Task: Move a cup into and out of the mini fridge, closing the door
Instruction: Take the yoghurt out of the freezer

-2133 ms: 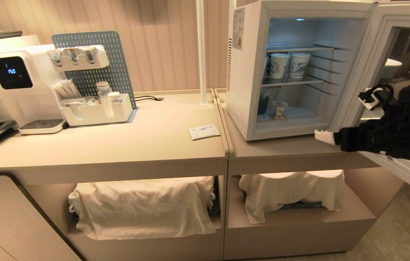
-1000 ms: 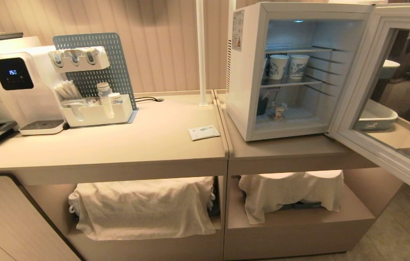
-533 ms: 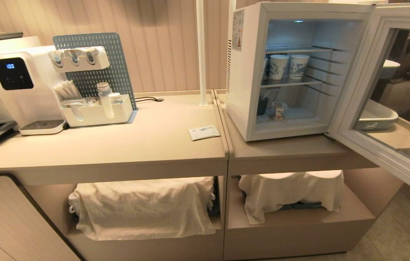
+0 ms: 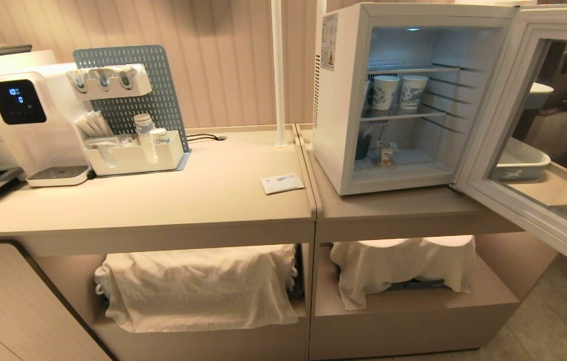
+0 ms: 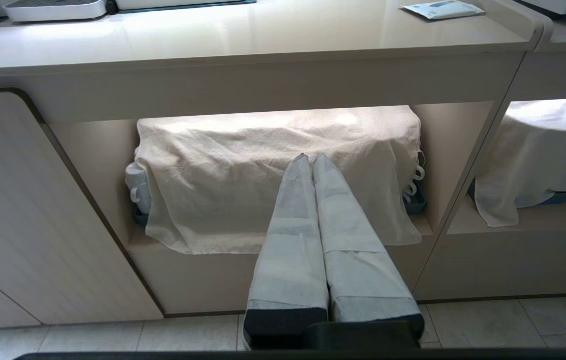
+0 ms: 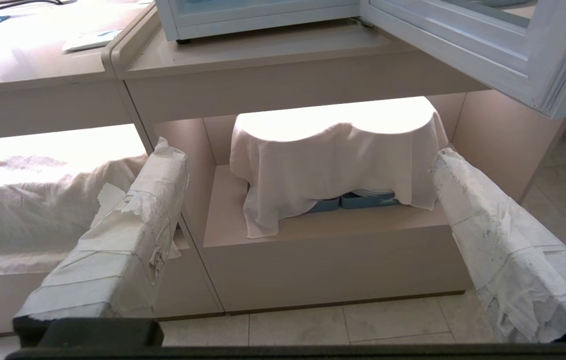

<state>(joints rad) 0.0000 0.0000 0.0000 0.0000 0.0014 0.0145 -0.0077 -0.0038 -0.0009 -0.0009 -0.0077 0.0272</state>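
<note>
The right gripper (image 6: 308, 235) is hanging low in front of the counter with its taped fingers (image 6: 127, 245) spread wide apart and nothing between them, facing the cloth-covered dishes (image 6: 333, 155) on the lower shelf. The left gripper (image 5: 309, 160) is parked low too, its fingers pressed together and empty, pointing at the other draped cloth (image 5: 272, 175). Neither arm is showing in the head view.

The cup (image 4: 386, 152) is sitting upright on the floor of the mini fridge (image 4: 343, 100), toward the left side, with a dark container just at its 9 o'clock and two paper cups (image 4: 399, 91) on the wire shelf at its 12 o'clock. The door (image 4: 539, 130) is standing wide open, swung out toward 3 o'clock from the fridge.

The likely step is reaching in for the cup. Doing it well probably means rising above the counter edge (image 4: 413, 220) first, then entering level and straight, under the wire shelf, with the jaws staying wide until they straddle the cup.

The tight spots are the shelf above, the dark container beside the cup, and the door's lower rail (image 6: 453, 55), which is overhanging the gripper. Open room is lying on the counter (image 4: 213, 190) at the fridge's 8 o'clock, apart from a small packet (image 4: 281, 182).
</note>
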